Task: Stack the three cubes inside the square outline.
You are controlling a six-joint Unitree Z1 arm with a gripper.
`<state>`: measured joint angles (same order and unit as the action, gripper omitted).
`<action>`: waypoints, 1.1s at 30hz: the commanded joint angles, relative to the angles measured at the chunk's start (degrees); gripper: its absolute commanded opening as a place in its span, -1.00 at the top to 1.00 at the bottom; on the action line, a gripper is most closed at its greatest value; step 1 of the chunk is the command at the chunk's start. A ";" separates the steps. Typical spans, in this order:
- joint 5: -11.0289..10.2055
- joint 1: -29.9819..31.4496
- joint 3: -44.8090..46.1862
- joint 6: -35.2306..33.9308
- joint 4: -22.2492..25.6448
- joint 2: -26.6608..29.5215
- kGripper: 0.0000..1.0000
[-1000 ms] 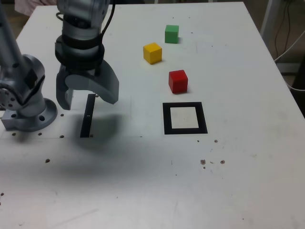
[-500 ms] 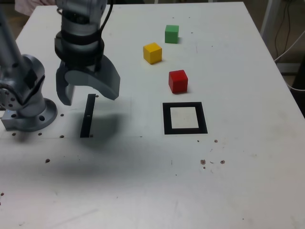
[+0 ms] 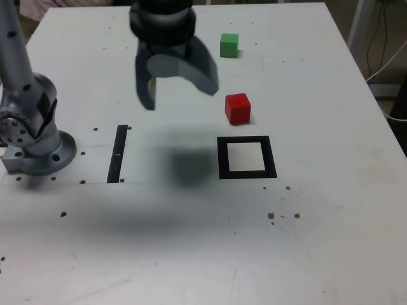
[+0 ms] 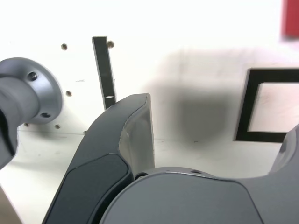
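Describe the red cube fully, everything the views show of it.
The red cube is a small, plain, solid-coloured block, matte-looking, its top face lighter than its sides. It sits flat on the white table, just beyond the black square outline and outside it. Nothing but the table touches it. The wrist view catches only a blurred part.

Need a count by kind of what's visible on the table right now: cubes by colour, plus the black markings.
Red cube: 1
Green cube: 1
Black square outline: 1
Straight black strip: 1
Total: 4 visible. The gripper blocks part of the table, so anything behind it is uncounted.
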<state>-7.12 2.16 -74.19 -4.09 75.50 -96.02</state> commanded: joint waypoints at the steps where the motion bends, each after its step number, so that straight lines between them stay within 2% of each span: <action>1: -0.19 -1.58 -2.04 1.13 0.62 -2.04 -0.97; 12: -0.13 -11.69 -15.73 11.39 6.11 -13.93 -0.97; 20: 0.38 -14.58 -19.89 13.49 5.66 -20.87 -0.98; 33: 2.68 -14.99 -18.58 13.48 1.97 -25.13 -0.83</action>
<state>-4.58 -12.84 -92.94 9.35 77.78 -120.80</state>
